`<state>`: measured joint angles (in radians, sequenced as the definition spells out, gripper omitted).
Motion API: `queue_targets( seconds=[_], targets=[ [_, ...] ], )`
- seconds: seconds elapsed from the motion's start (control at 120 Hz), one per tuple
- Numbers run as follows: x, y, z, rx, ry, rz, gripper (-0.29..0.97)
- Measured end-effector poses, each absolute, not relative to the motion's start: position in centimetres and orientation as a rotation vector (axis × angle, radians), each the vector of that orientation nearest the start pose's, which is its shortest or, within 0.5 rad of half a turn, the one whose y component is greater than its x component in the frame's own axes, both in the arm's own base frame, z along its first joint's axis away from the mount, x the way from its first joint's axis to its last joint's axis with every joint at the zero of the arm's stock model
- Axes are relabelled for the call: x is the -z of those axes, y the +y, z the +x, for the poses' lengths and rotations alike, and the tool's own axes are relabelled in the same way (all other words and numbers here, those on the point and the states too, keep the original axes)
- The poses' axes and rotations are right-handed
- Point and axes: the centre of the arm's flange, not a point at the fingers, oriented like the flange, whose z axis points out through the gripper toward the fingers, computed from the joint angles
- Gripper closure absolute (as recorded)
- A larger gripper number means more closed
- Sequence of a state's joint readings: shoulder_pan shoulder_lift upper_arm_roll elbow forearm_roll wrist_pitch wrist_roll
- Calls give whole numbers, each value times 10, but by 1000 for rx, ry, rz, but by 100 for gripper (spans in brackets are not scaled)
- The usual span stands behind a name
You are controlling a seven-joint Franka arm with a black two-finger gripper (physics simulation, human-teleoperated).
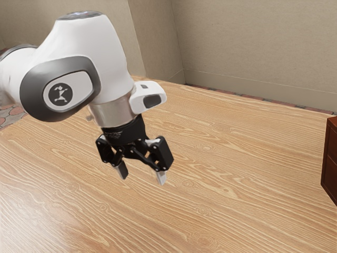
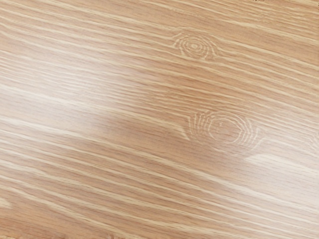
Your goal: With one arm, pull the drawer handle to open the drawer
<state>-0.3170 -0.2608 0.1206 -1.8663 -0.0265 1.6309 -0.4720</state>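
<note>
Hovering open-handed over the worktop, well apart from the drawer.

The gripper (image 1: 142,174) hangs above the middle of the wooden worktop (image 1: 237,158) with its two fingers (image 1: 162,177) spread wide and nothing between them. Judged against the task, this is a ready stance for a handle not yet reached. The drawer unit (image 1: 330,158), a dark reddish-brown cabinet, stands toward the side of the worktop at the exterior view's right. It is partly cut off there, and its handle cannot be made out. The arm enters from the exterior view's left, its big white wrist link bent over so the hand points down at the boards, tilted slightly. The wrist view looks onto knotted wood grain (image 2: 224,128) under the hand.
</note>
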Motion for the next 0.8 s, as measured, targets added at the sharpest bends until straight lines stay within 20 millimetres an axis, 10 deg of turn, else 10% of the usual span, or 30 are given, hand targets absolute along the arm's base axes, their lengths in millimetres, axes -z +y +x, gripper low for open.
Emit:
queue_targets(
  seconds=[0.8],
  targets=[
    [-589, -215, 497, 44, -1109, -2966, 0]
  ],
)
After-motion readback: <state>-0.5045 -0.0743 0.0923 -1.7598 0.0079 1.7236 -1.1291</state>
